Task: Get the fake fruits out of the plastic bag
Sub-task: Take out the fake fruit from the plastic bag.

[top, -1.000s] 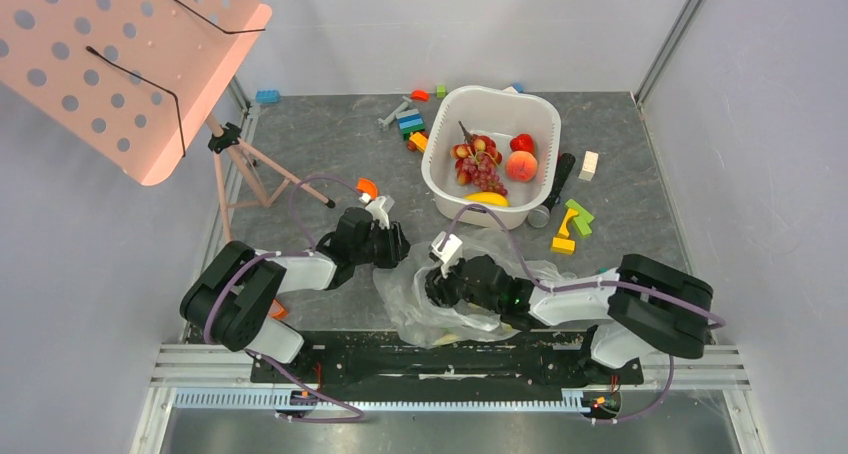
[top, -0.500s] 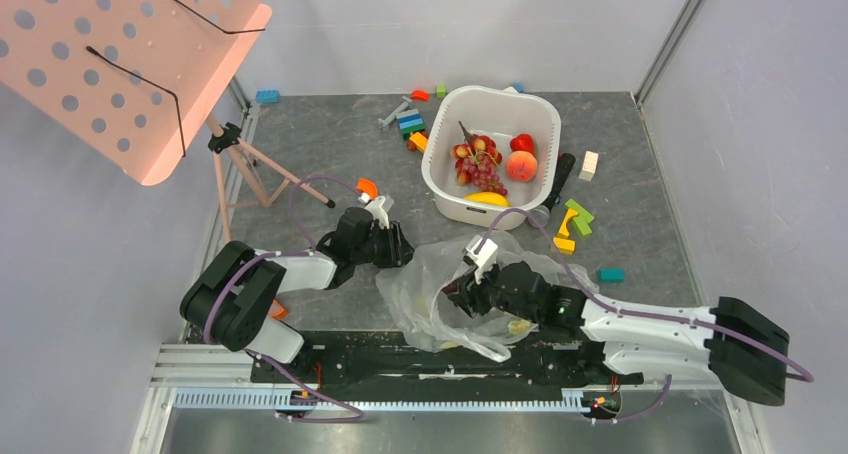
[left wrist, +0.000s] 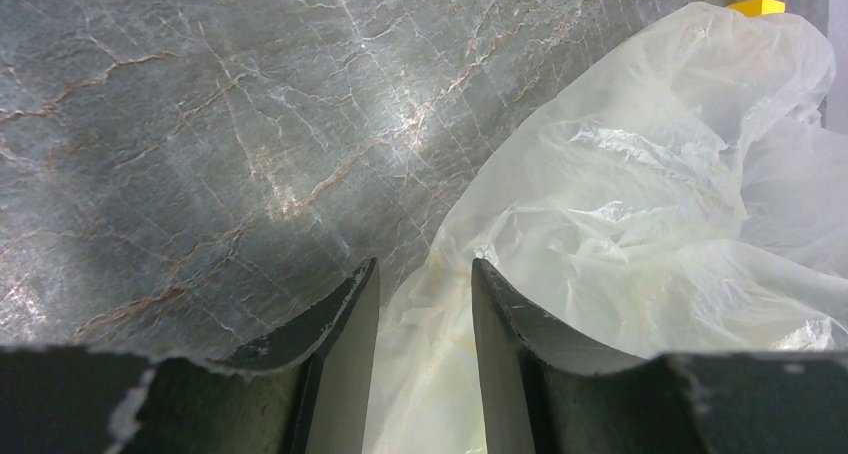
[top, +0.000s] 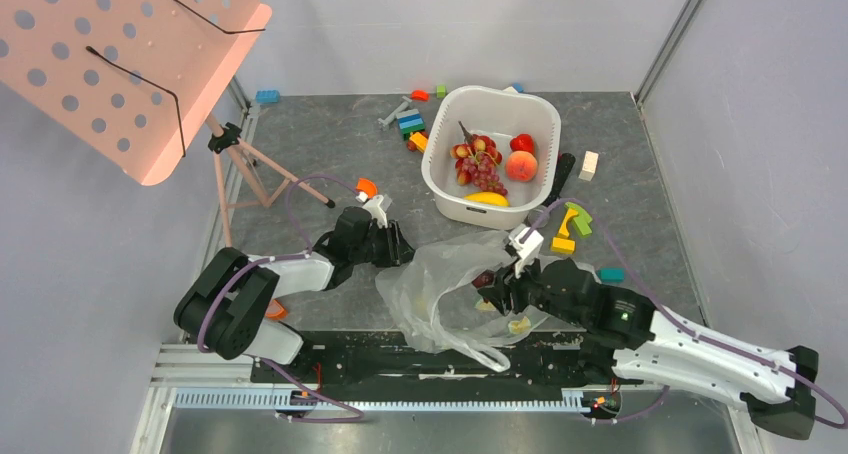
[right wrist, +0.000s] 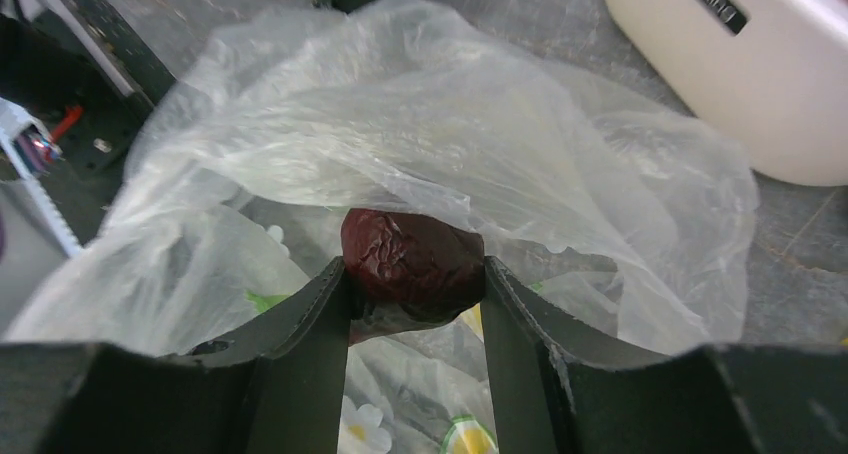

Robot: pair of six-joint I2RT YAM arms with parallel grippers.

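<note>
Grey marbled tabletop (top: 330, 134) — pale walls (top: 450, 24)

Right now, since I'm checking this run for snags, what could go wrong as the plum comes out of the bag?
1. Film of the plastic bag drapes over the dark plum held in the right gripper, so lifting may drag the bag along.
2. Film lies between the left gripper fingers, but a firm pinch isn't evident, so the bag may slip free.

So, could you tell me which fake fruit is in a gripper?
The dark plum, clamped in the right gripper; the grapes, apple and peach lie in the white basin.
</note>
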